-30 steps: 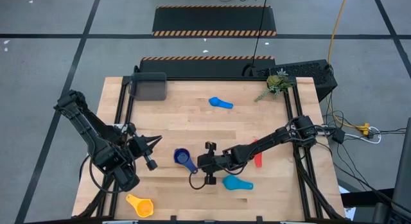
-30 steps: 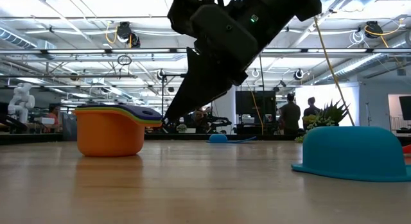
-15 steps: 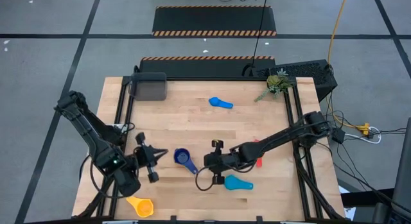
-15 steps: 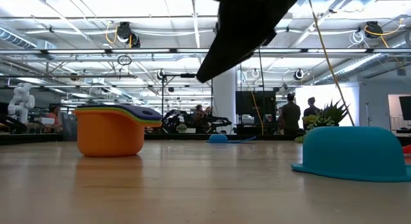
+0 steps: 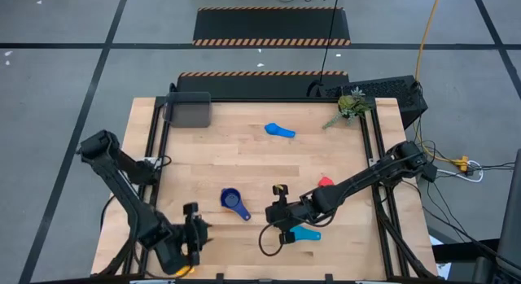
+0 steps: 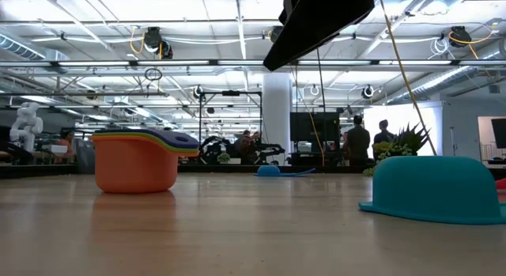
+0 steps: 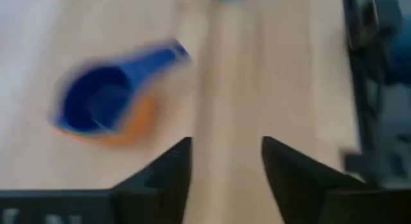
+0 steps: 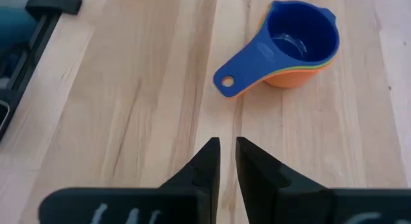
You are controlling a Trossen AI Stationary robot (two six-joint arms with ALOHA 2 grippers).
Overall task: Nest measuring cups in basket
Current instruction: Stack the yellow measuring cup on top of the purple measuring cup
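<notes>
**Nested cups stand mid-table, basket sits apart at upper left**

In the high view, a stack of nested measuring cups [image 5: 234,201], dark blue on top, is seen slightly left of the frame's centre, on the wooden table [image 5: 244,162]. In the right wrist view the same stack [image 8: 302,43] is shown with orange, green and yellow rims under the blue cup, its handle pointing toward the camera. The basket [image 5: 188,110] is placed at the upper left corner of the table, well apart from the stack.

One light blue cup [image 5: 279,130] is found in the upper middle of the high view; another light blue cup [image 5: 305,233] lies upside down at lower right of centre, just beside the right gripper [image 5: 282,225]. A red cup [image 5: 325,182] is partly hidden by the right arm. A yellow cup [image 5: 181,270] is barely visible at the bottom edge, beneath the left gripper [image 5: 198,235].

The left gripper's fingers [image 7: 168,172] are held apart with nothing between them. The right gripper's fingers [image 8: 204,161] are nearly closed, with nothing held.

A plant sprig [image 5: 350,106] is seen at the table's upper right.
</notes>
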